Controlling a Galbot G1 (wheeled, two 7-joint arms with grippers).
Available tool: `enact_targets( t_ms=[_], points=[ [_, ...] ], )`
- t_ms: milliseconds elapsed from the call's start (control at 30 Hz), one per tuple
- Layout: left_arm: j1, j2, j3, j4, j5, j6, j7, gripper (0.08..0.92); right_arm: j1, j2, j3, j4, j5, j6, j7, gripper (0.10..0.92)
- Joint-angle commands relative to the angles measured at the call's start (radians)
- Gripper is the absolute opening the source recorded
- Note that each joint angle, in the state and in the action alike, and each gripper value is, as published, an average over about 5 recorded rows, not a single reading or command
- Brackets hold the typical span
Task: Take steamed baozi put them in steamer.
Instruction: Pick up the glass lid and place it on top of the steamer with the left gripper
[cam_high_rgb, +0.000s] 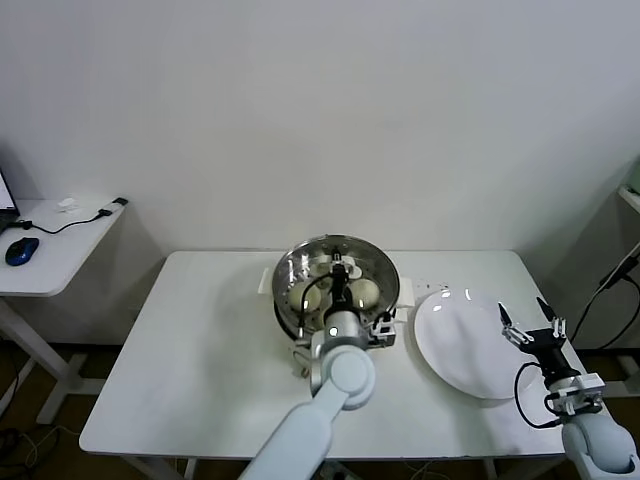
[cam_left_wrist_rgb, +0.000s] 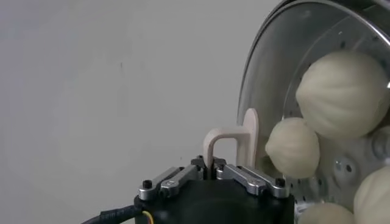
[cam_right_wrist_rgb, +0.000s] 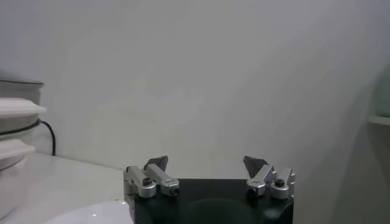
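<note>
The steamer (cam_high_rgb: 388, 268) stands at the table's back middle with several cream-white baozi (cam_high_rgb: 365, 292) inside on its tray. A round glass lid (cam_left_wrist_rgb: 274, 67) is over it, and the baozi (cam_left_wrist_rgb: 344, 94) show through the glass. My left gripper (cam_high_rgb: 340, 270) is above the steamer's middle, shut on the lid's cream arched handle (cam_left_wrist_rgb: 234, 141); it also shows in the left wrist view (cam_left_wrist_rgb: 210, 164). My right gripper (cam_high_rgb: 530, 325) is open and empty above the right edge of the white plate (cam_high_rgb: 460, 350); it also shows in the right wrist view (cam_right_wrist_rgb: 207, 163).
The white plate is bare, to the right of the steamer. The steamer's white side handles stick out between them. A side table (cam_high_rgb: 50, 250) with a blue mouse (cam_high_rgb: 20, 250) and cables stands at the far left.
</note>
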Motion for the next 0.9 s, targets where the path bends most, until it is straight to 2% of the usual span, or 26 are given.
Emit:
enact_targets(
  t_ms=[33, 333, 600, 700, 900],
  points=[
    [-0.009, -0.049, 0.009, 0.015, -0.011, 0.034, -0.017, 0.150, -0.001, 0.003, 0.003, -0.001, -0.003, 0.002, -0.001, 0.823],
    [-0.003, -0.049, 0.006, 0.024, -0.020, 0.034, -0.035, 0.150, -0.003, 0.006, 0.010, -0.004, -0.006, 0.006, -0.006, 0.823],
    [0.006, -0.042, 0.009, -0.007, -0.018, 0.027, 0.013, 0.151, -0.003, 0.005, 0.014, -0.005, -0.005, 0.005, -0.008, 0.823],
    [0.010, -0.034, 0.016, -0.027, -0.016, 0.026, 0.025, 0.189, -0.003, 0.006, 0.016, -0.007, -0.005, 0.005, -0.009, 0.823],
    [0.018, -0.005, 0.034, -0.081, -0.017, 0.027, 0.050, 0.354, -0.006, 0.009, 0.023, -0.008, -0.006, 0.005, -0.012, 0.823]
  ],
)
